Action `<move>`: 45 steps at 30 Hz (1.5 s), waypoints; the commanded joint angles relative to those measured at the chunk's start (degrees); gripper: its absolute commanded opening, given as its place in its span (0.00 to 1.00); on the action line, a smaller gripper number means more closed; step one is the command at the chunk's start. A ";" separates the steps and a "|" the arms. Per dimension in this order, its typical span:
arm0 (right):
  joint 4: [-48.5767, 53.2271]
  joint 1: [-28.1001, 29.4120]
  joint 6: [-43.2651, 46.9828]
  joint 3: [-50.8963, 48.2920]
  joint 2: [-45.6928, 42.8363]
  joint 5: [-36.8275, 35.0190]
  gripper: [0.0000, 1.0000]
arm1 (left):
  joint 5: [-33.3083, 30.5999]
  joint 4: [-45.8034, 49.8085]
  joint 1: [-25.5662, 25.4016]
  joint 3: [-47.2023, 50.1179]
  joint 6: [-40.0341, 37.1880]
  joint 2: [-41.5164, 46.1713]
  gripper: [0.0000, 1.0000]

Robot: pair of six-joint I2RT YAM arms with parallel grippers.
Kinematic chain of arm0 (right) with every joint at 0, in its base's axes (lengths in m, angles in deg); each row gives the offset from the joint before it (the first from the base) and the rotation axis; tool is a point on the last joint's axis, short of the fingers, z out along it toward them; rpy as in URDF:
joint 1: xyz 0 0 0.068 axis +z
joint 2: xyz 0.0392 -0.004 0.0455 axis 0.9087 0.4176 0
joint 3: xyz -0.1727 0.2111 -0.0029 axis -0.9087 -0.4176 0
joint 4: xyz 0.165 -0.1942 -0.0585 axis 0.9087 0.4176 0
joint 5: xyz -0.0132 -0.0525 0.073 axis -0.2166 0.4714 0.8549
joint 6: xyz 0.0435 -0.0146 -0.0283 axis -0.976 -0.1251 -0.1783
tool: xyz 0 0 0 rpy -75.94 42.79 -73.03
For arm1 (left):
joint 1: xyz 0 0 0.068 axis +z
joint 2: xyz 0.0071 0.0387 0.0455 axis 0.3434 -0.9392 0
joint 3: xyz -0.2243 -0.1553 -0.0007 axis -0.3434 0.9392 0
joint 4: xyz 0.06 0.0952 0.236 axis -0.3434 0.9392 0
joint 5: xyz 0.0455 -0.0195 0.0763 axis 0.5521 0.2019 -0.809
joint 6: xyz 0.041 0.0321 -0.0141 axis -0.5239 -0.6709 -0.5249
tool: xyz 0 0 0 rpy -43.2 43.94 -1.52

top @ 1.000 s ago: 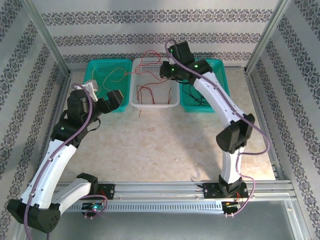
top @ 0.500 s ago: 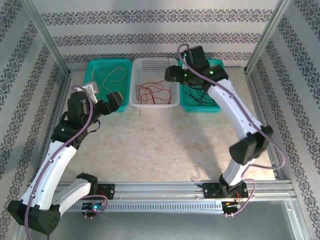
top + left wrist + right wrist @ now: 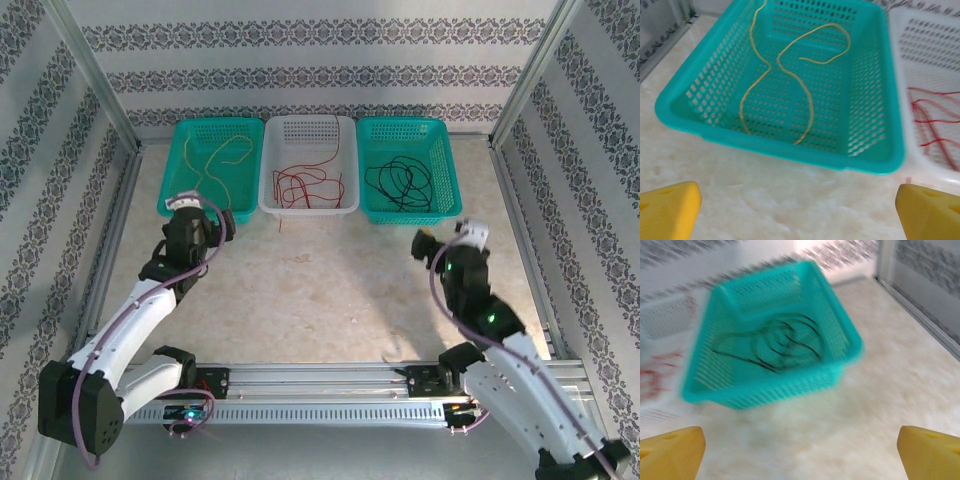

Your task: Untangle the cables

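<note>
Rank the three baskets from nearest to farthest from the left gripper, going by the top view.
1. Left teal basket: left end of the row, just beyond the left gripper.
2. White basket: middle of the row, ahead and to the gripper's right.
3. Right teal basket: right end of the row, across the table.

Yellow cable [image 3: 775,70] left, red cables [image 3: 300,185] centre, black cables [image 3: 398,182] right, loosely curled

Robot lab cell: aluminium frame [image 3: 92,72], patterned wall panels [image 3: 320,60], mounting rail [image 3: 320,380]
</note>
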 commanded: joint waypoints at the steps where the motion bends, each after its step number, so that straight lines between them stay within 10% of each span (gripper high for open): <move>1: -10.98 -1.11 4.85 -9.43 -5.91 -8.95 0.98 | -6.54 -19.25 0.74 5.19 -10.38 -1.05 0.99; 4: -5.85 -1.92 -0.26 -8.52 -1.61 -19.87 0.99 | -12.52 -21.99 1.18 6.49 -13.85 -6.01 0.99; 10: -27.69 -9.07 13.85 -10.12 17.41 -19.11 0.98 | -13.12 -34.45 3.36 11.57 -15.50 -18.31 0.99; 26: -85.55 -21.02 21.30 -10.73 60.73 22.35 0.99 | 9.42 -67.76 13.17 18.46 -14.93 -34.16 0.99; 45: -73.38 -19.74 21.00 -6.44 58.90 16.41 0.98 | 11.05 -63.28 13.26 16.77 -15.29 -33.34 0.99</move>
